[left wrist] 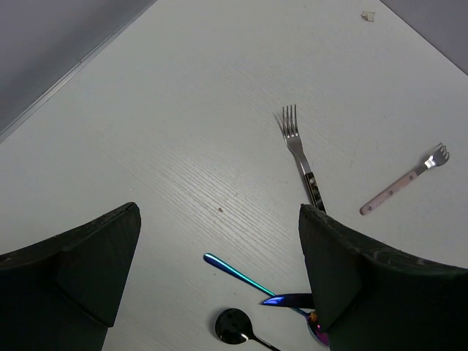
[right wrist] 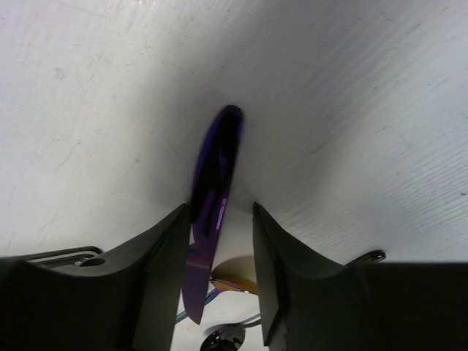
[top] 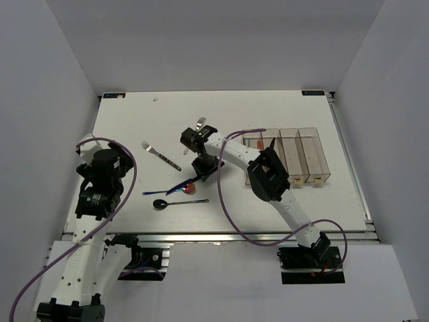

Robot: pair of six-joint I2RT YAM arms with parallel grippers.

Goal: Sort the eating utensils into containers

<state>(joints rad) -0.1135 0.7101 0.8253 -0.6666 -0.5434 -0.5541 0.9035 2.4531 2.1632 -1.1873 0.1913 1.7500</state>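
Observation:
My right gripper is low over the table, partly open and closing, with a finger on each side of a blue-purple iridescent knife. The blade rests against the left finger; the right finger stands apart from it. The knife tip lies across the teal handle of an iridescent-bowled spoon. A black-bowled spoon lies just in front. A silver fork and a pink-handled fork lie farther back. My left gripper is open and empty at the left.
Four clear bins in a row stand at the right, yellowish tags at their near ends; something thin and orange shows at the far end of the left bins. The right arm's purple cable loops over the table in front. Grey walls enclose the table.

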